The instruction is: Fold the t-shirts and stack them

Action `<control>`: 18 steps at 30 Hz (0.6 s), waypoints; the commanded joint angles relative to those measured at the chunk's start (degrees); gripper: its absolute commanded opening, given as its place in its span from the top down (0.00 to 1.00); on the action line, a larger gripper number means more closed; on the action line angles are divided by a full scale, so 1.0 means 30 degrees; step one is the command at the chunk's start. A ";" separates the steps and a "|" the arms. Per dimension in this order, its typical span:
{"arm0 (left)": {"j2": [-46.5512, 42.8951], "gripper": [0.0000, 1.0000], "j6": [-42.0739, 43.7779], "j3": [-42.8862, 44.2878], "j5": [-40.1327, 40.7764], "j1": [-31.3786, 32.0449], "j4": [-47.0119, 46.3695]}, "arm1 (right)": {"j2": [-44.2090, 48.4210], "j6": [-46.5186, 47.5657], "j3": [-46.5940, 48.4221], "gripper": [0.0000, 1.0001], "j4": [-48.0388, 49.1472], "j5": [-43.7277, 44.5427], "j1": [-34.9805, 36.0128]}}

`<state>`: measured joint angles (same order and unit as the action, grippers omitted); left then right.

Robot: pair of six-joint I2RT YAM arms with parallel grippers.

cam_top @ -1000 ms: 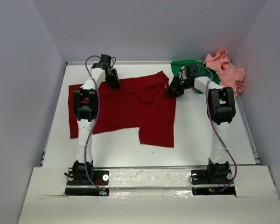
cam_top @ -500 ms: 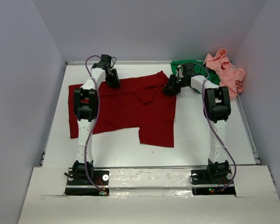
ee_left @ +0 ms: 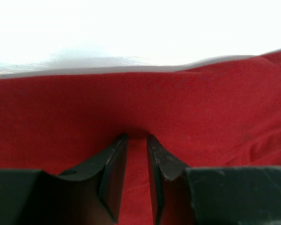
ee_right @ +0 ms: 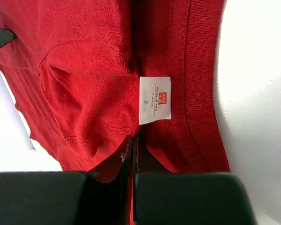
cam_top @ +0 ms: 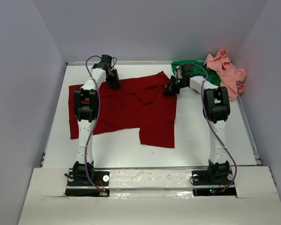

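Two slim arms, L arm (cam_top: 84,136) & R arm (cam_top: 217,140): white tubular links w/ chunky black joint housings, each on a black base block (cam_top: 86,180), w/ a thin purplish cable (cam_top: 87,66) looping along the outside from base to wrist. L gripper (ee_left: 136,138) is all matte black, its fingers (ee_left: 113,173) flat-sided wedges w/ pale scuffed edges & a round hole in the left-hand one. R gripper (ee_right: 133,143) is the same black, w/ squared body blocks & worn-looking finger edges.
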<state>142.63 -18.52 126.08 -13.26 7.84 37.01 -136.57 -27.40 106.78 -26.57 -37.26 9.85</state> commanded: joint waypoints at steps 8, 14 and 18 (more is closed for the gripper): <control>-0.0375 0.62 0.0462 -0.0689 0.1079 -0.0034 0.1578 | 0.1344 0.0284 0.1466 1.00 -0.2100 0.0347 0.0204; -0.0345 0.62 0.0490 -0.0660 0.1020 -0.0034 0.1607 | 0.1462 0.0578 0.1760 1.00 -0.3653 0.0611 0.0204; -0.0316 0.62 0.0462 -0.0602 0.1079 -0.0034 0.1607 | 0.1754 0.0607 0.1555 1.00 -0.4093 0.0845 0.0204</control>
<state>142.63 -18.52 126.08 -13.21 7.84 37.01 -136.44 -26.63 109.71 -36.03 -35.59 9.87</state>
